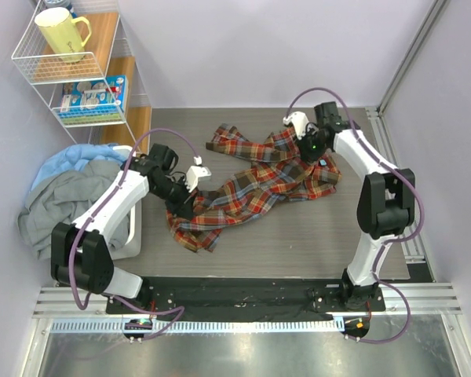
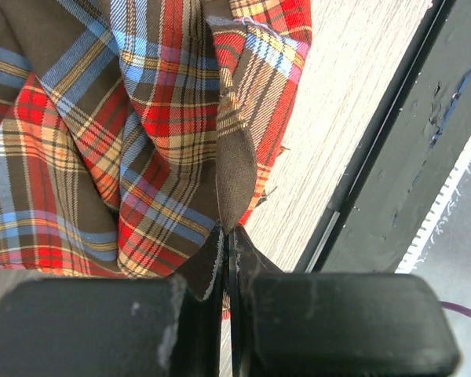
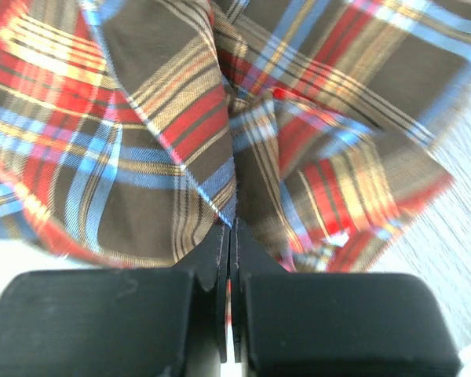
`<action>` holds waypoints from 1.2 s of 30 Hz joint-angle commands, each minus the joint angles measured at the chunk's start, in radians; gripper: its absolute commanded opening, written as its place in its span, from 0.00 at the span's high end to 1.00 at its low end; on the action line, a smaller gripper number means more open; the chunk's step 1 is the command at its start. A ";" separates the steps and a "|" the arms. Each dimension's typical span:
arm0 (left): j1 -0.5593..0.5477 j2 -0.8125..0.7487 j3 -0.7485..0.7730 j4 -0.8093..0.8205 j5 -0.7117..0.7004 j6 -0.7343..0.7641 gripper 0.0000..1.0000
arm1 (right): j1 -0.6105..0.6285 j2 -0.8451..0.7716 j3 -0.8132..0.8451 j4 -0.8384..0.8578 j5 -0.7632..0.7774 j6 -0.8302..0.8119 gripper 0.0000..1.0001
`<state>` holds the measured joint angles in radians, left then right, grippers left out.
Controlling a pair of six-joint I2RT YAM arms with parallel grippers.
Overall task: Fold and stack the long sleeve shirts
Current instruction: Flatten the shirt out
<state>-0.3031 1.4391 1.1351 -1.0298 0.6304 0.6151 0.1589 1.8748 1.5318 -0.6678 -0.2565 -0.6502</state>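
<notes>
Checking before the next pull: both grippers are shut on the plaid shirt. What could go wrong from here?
Slip: the left gripper and right gripper each pinch only a thin fold of the plaid shirt; a hard pull may free it.
Tangle: the shirt lies bunched and twisted between them, with a loose end trailing toward the far side; it could end up folded underneath.

Lilac walls (image 1: 259,47) — wire shelf (image 1: 78,71) w/ mug (image 1: 61,33).

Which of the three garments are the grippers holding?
The red tartan plaid shirt on the table; the grey garment and light blue garment lie piled at left.
</notes>
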 commanded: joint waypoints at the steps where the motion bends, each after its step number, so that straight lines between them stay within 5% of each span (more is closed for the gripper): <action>1: 0.004 -0.048 0.031 -0.026 0.022 0.043 1.00 | -0.087 -0.181 0.128 -0.075 -0.124 0.101 0.99; 9: 0.090 -0.101 0.098 0.000 0.049 -0.049 1.00 | -0.228 -0.333 0.214 -0.176 -0.253 0.213 0.99; 16: 0.096 -0.088 0.073 -0.208 0.078 0.132 1.00 | -0.292 -0.417 0.150 -0.285 -0.290 0.228 0.99; 22: 0.094 -0.028 -0.061 -0.052 -0.003 0.071 1.00 | -0.291 -0.454 -0.062 -0.205 -0.326 0.273 0.99; 26: 0.096 0.107 -0.019 0.056 -0.027 -0.053 0.99 | -0.257 -0.392 -0.110 -0.128 -0.310 0.330 0.99; 29: 0.113 0.208 0.049 0.071 -0.040 -0.087 0.93 | -0.228 -0.359 -0.107 -0.105 -0.306 0.362 0.99; 36: 0.162 0.287 0.166 -0.022 0.051 -0.065 0.54 | -0.217 -0.318 -0.088 -0.082 -0.308 0.393 0.99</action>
<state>-0.1547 1.7298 1.2190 -0.9997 0.6044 0.5404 -0.0605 1.5608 1.4151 -0.8047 -0.5495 -0.2939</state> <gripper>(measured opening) 0.386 0.023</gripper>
